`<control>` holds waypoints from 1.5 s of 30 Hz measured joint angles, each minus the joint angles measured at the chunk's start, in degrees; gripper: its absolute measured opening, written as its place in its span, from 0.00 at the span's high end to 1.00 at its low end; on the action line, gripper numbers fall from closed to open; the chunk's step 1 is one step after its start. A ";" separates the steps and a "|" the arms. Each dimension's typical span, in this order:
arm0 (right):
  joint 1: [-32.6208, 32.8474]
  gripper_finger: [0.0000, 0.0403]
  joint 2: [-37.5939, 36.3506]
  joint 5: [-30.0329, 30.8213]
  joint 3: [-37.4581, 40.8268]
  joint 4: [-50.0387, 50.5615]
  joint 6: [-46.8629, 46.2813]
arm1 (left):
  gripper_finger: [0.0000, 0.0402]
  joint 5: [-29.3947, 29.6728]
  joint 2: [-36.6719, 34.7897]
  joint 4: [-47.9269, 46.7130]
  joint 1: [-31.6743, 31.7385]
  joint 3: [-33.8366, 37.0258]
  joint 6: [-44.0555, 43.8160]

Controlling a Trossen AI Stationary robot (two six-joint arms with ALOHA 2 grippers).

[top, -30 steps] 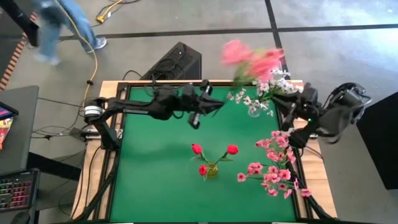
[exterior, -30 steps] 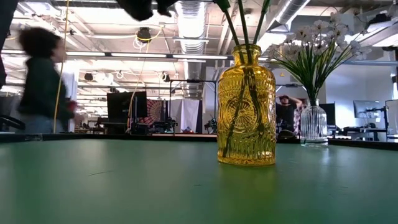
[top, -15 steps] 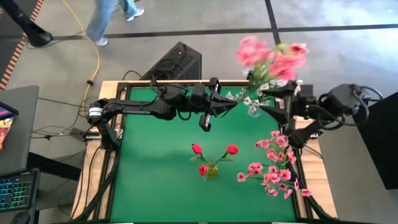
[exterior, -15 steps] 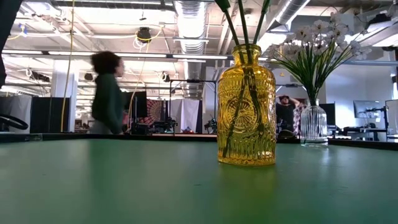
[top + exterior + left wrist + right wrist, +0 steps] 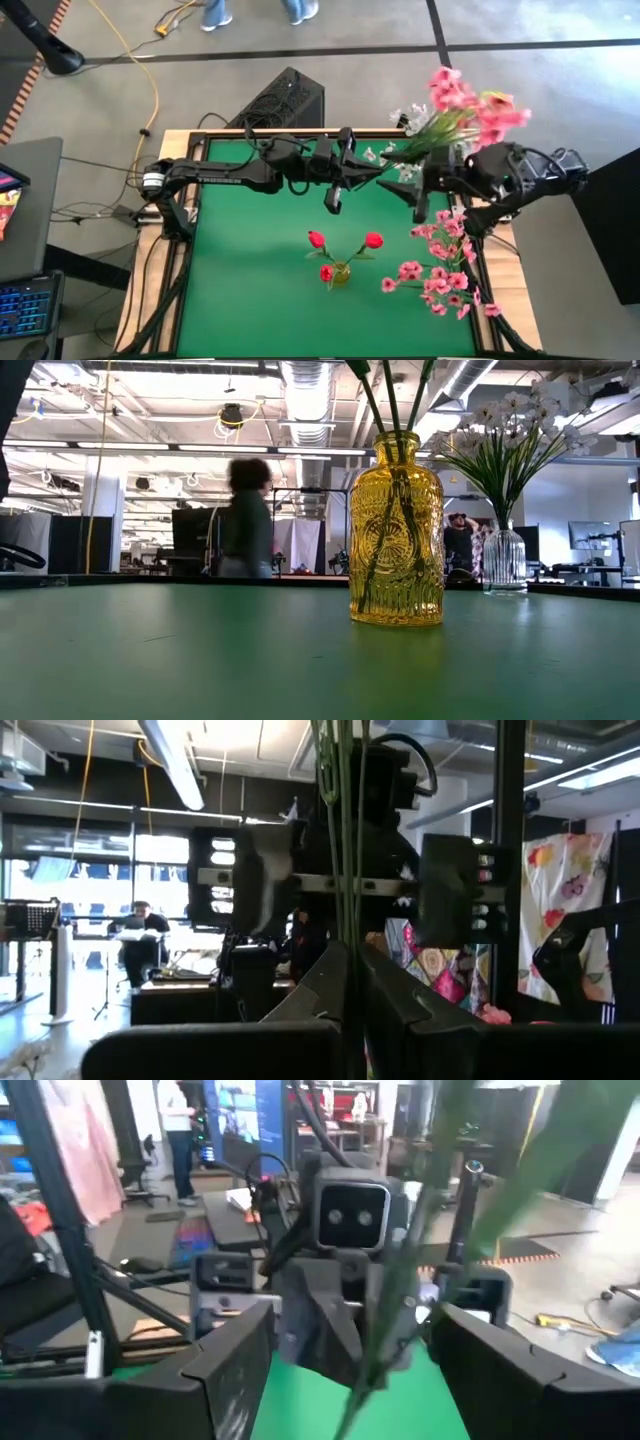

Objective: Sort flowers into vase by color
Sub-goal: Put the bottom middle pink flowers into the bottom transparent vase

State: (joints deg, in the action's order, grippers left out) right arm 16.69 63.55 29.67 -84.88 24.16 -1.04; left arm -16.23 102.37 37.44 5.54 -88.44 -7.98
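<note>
The left gripper (image 5: 352, 172), upper centre of the frame, pinches the pink spray (image 5: 470, 100) by its stems. The right gripper (image 5: 428, 192), just right of it, stands spread around those stems. The top-heavy spray could swing or slip from that single hold.

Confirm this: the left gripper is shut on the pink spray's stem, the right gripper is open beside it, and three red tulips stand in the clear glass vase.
One thing is wrong: the red tulips stand in the yellow vase, as the low view shows; the clear vase holds white flowers. The rest holds: the left gripper is shut on the pink spray, and the right gripper is open.
</note>
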 joint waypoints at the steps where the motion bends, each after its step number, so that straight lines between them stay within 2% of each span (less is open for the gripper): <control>1: -0.02 0.27 0.13 0.00 0.00 -0.13 0.00 | 1.00 -0.02 0.00 0.01 0.00 0.00 -0.03; 6: 0.00 0.32 0.05 0.15 -0.02 -0.48 -0.65 | 1.00 -0.56 0.00 0.03 0.00 0.00 -0.06; 10: -0.33 0.42 -0.19 0.70 -0.02 -0.42 -0.87 | 1.00 -1.31 0.00 -0.06 0.00 0.00 0.07; 13: -1.16 0.53 -0.60 1.04 -0.02 -0.45 -0.91 | 1.00 -1.26 0.00 -0.01 0.00 0.00 0.04; 18: -2.12 0.77 -0.59 1.16 -0.02 -0.44 -0.98 | 0.99 0.38 0.00 -0.45 0.05 0.00 -0.03; 21: -2.15 0.93 -0.57 1.00 -0.02 -0.34 -0.84 | 0.94 0.46 0.00 -0.84 0.09 0.00 -0.01; 22: -2.14 0.94 -0.62 0.84 -0.02 -0.11 -0.62 | 0.91 0.46 0.00 -1.04 0.15 0.00 -0.02; 26: -2.12 0.93 -2.23 0.37 -0.02 3.72 -3.79 | 0.78 -0.22 -0.60 -4.81 1.40 0.02 -0.95; 29: -2.10 0.92 -4.94 0.39 -0.02 10.86 -7.70 | 0.68 -0.94 -1.93 -8.81 3.05 0.02 -1.58; 33: -1.18 0.94 -9.11 0.39 -0.02 22.62 -13.11 | 0.60 -5.79 -3.72 -13.71 5.05 0.02 -0.53; 40: 1.50 0.94 -13.52 0.09 -0.04 43.00 -30.69 | 0.58 -9.94 -6.23 -21.75 7.60 0.02 1.64; 45: 5.45 0.94 -13.34 -5.01 -0.09 54.50 -41.25 | 0.58 -12.50 -7.52 -26.75 8.88 0.02 1.43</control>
State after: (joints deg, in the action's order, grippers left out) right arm 22.14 50.21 24.66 -84.97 78.67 -42.29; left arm -28.73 94.85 10.70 14.41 -88.42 -6.55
